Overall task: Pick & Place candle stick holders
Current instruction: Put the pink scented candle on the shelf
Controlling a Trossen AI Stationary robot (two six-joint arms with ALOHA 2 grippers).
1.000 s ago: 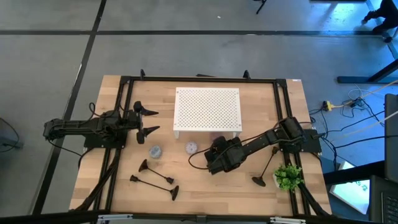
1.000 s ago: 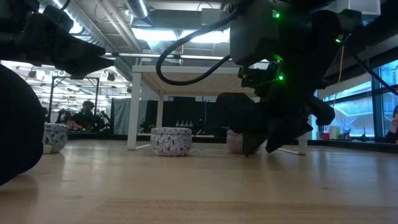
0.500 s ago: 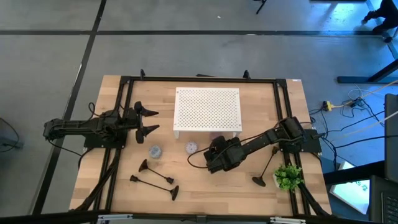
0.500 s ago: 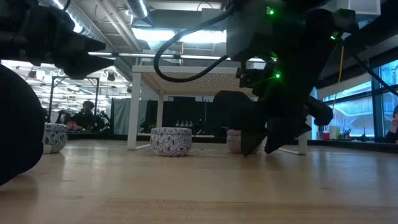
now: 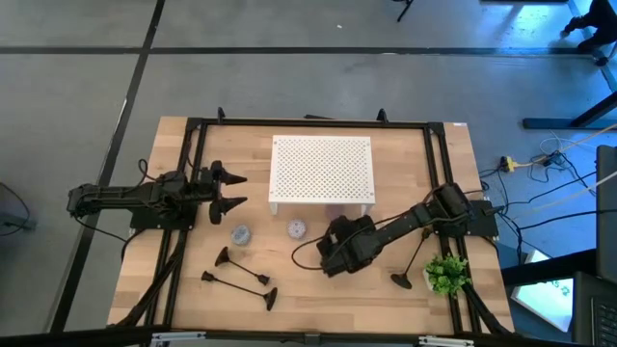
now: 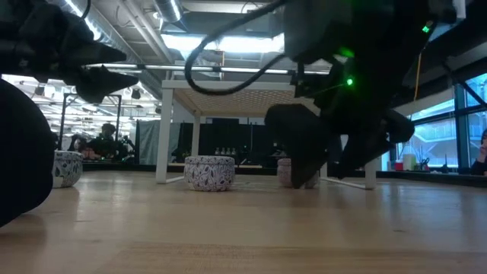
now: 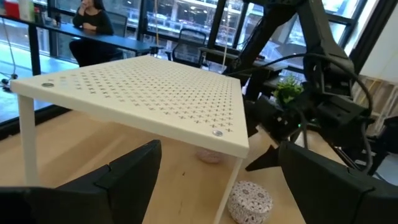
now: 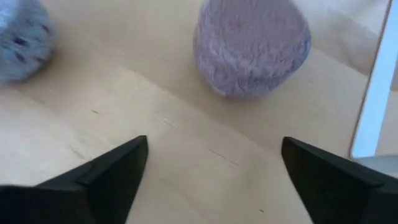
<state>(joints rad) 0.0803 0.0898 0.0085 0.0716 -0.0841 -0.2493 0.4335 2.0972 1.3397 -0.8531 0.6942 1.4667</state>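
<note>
Your right gripper (image 5: 331,262) hangs low over the wood with its fingers (image 8: 106,171) spread wide and nothing between them. It sits just in front of the white shelf (image 5: 321,171), close to the shelf's right leg (image 8: 375,93). A small pinkish pot (image 8: 252,46) stands right ahead of it, under the shelf's front edge, and a speckled pot (image 5: 297,228) sits a little to the left of that.

Here is what could go wrong. The open fingers point at the pots, not at a candle stick holder. If you push on, you may knock the pinkish pot or bump the shelf leg. The nearest candle stick holder (image 5: 414,262) leans by the little green plant (image 5: 445,274), off to the right of the shelf. Two more candle stick holders (image 5: 240,274) lie flat on the wood, in front of the shelf's left corner. They are thin and could roll away if nudged.

Your left gripper (image 5: 231,189) waits beside the shelf's left edge, fingers apart and holding nothing.

Since a second ago, the right gripper has barely moved, but its fingers have opened wider. The left gripper has turned a little.
</note>
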